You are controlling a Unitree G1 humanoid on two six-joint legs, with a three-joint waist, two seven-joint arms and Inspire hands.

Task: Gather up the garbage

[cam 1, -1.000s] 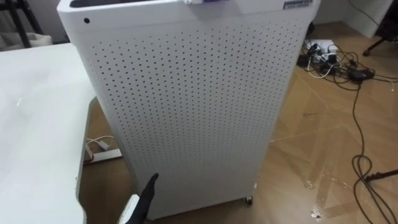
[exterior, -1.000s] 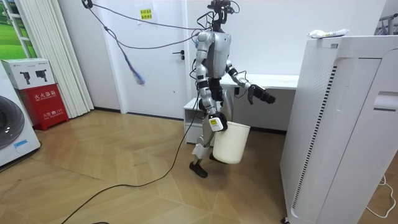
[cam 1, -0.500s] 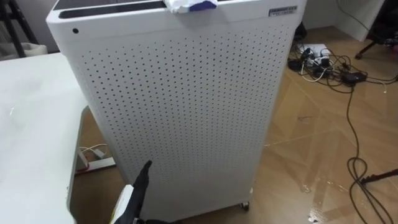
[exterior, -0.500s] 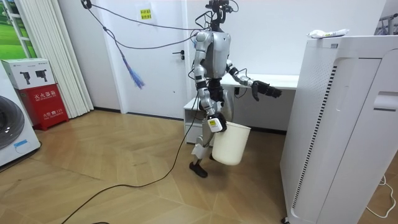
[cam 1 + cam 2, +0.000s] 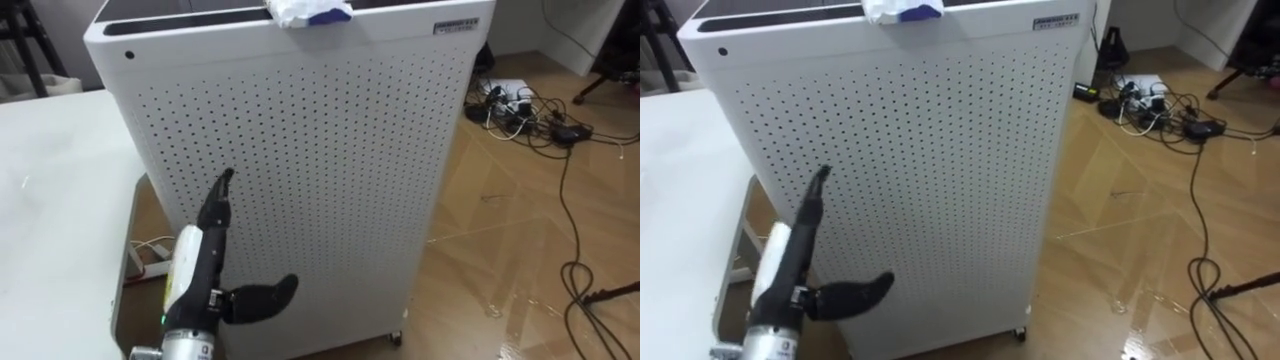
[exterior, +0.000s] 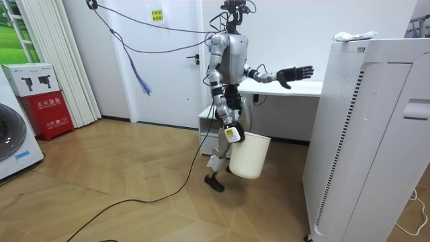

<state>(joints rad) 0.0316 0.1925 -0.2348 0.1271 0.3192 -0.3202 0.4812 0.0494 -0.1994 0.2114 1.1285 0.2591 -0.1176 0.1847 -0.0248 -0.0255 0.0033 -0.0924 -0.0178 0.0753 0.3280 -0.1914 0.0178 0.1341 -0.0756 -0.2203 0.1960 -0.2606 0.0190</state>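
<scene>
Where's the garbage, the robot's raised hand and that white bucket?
Garbage (image 5: 305, 12): left eye view, middle of the crumpled wrapper atop the white cabinet (image 5: 300, 160).
Left hand (image 5: 214, 228): left eye view, on the palm.
Bucket (image 6: 250, 158): room view, on its side wall.

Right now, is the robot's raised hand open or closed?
Open. The left hand has straight fingers and a spread thumb, holding nothing, in front of the perforated white cabinet.

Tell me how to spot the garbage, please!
Look for the tall white cabinet full of tiny holes, beside the white table. On its flat top, at the near edge, lies the garbage: a crumpled white wad with a blue patch, the only wrinkled thing on that smooth box.
</scene>
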